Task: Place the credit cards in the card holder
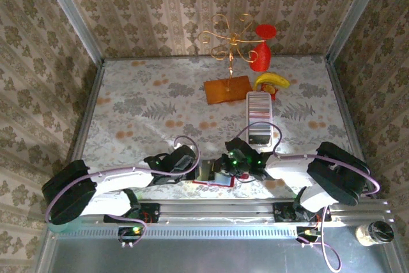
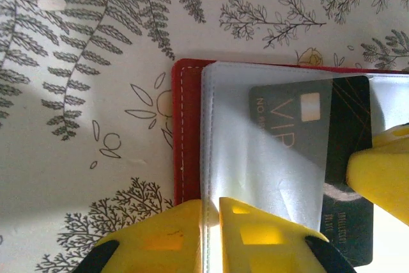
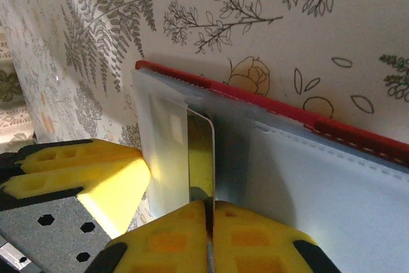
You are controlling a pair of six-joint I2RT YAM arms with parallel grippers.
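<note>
The left gripper (image 2: 209, 208) has its yellow fingers pressed together on the near edge of the translucent pocket sheet (image 2: 255, 171) of the red card holder (image 2: 188, 132), which lies open on the table (image 2: 96, 94) directly ahead of it. The right gripper (image 3: 209, 215) pinches a dark credit card (image 2: 350, 139) edge-on, its far end tucked under that sheet, just beside the left gripper. The other credit cards (image 1: 261, 108) stand in a row well beyond the right gripper.

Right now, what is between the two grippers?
The red card holder lies between the left gripper and right gripper, a dark credit card partly under its clear pocket. Top and left wrist views show it.
</note>
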